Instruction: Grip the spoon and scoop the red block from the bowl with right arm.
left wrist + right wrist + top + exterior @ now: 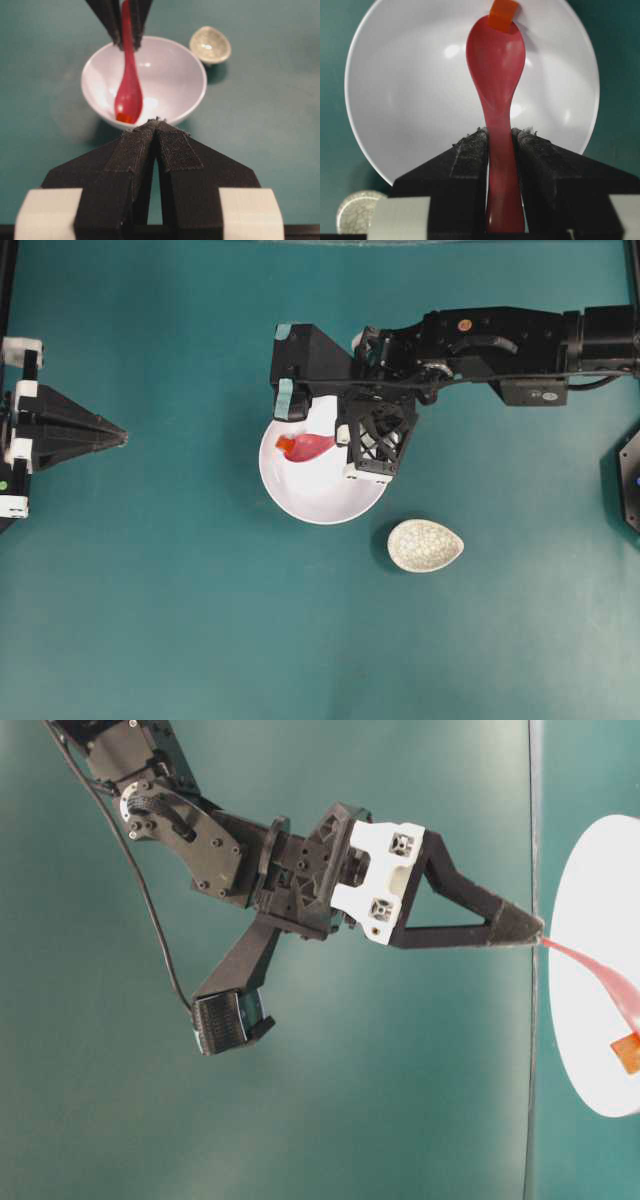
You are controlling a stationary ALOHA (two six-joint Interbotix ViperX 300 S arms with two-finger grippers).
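Observation:
My right gripper (500, 132) is shut on the handle of the pink-red spoon (496, 60). The spoon reaches down into the white bowl (410, 100). The small orange-red block (502, 14) lies at the front tip of the spoon's bowl, touching it. From overhead, the right gripper (342, 448) hangs over the bowl's (300, 505) right side, with the spoon (313, 445) pointing left and the block (286, 445) at its end. My left gripper (120, 437) rests far left, shut and empty. In its wrist view its tips (157, 122) meet in front of the bowl (197, 95).
A small speckled grey-white teardrop dish (425, 545) stands on the teal table just right of and below the bowl. The right arm's black body (490, 340) stretches in from the right edge above the bowl.

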